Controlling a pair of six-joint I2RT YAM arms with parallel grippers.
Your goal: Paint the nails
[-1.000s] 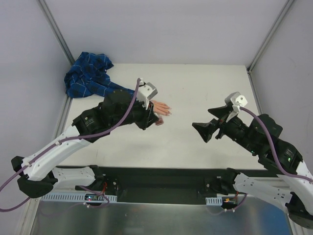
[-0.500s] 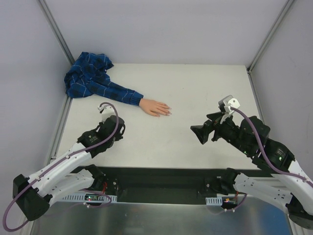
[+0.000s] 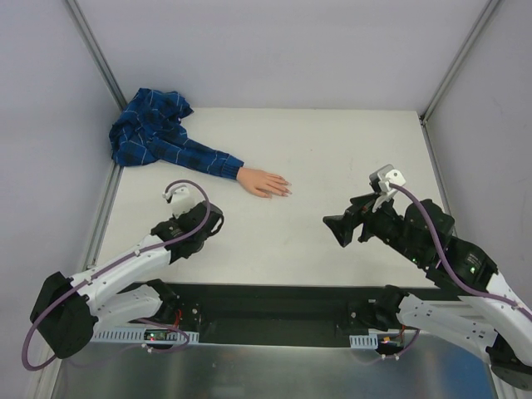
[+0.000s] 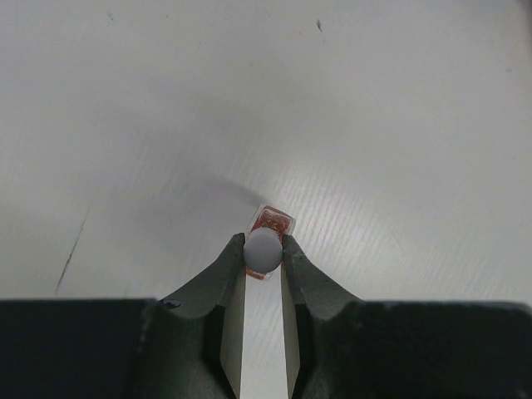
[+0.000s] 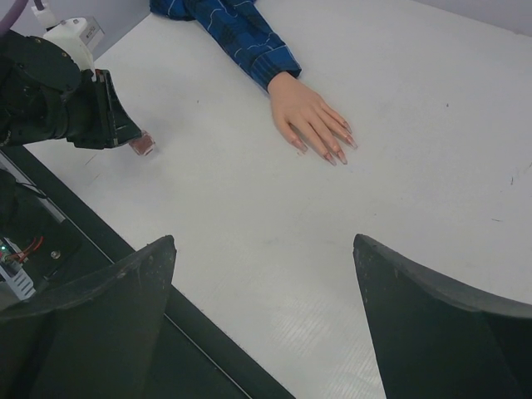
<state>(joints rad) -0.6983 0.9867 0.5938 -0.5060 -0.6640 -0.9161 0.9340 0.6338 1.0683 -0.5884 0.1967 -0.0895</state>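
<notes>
Nails (image 5: 340, 157) pinkish-mauve, on pale fake hand (image 5: 303, 112) lying palm-down, flat

White table (image 3: 349, 150), pale grey walls (image 3: 274, 50)

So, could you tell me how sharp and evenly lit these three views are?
Top external: soft, even light, no glare on the table. Left wrist: the polish bottle throws a faint blurred shadow up-left. Right wrist: the fake hand is sharp; the right gripper shows as dark, featureless wedges.

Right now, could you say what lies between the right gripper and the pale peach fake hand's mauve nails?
Only bare white tabletop separates the right gripper from the nails, per the right wrist view.
</notes>
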